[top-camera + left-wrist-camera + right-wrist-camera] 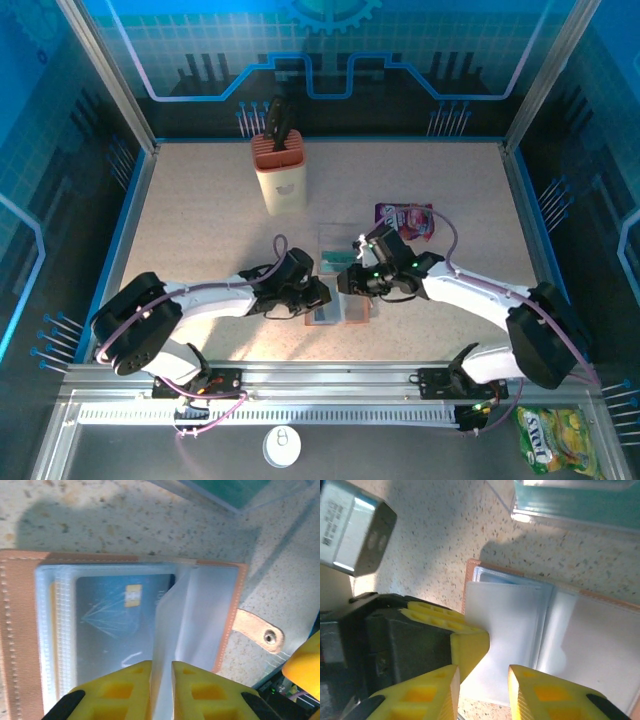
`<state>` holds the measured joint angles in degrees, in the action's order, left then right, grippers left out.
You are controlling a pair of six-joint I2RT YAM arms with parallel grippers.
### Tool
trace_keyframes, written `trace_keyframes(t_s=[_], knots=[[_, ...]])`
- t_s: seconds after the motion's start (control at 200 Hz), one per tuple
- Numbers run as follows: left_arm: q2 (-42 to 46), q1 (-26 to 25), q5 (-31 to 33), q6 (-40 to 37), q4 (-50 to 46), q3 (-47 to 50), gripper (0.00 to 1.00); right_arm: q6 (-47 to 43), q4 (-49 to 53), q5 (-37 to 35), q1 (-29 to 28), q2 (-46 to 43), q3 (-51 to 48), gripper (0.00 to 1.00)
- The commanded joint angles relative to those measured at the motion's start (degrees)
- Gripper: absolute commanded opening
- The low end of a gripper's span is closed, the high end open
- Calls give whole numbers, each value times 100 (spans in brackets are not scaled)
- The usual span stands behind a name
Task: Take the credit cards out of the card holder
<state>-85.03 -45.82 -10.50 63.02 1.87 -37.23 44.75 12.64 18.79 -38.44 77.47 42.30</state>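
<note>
Pinching a sleeve (175, 625) with left hand (161, 674) to prop holder (17, 630) open; hovering right hand (482, 680), spread apart, probably for card (115, 625).

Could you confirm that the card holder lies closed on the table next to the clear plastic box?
Not quite: the card holder lies open, not closed, on the table next to the clear plastic box; the left wrist view shows its sleeves spread.
</note>
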Motion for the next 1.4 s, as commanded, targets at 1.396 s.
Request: trace_keyframes(t_s=[1.396], knots=[[-347, -150, -18, -255, -78, -645, 26, 65, 171, 108, 464, -815, -532, 32]])
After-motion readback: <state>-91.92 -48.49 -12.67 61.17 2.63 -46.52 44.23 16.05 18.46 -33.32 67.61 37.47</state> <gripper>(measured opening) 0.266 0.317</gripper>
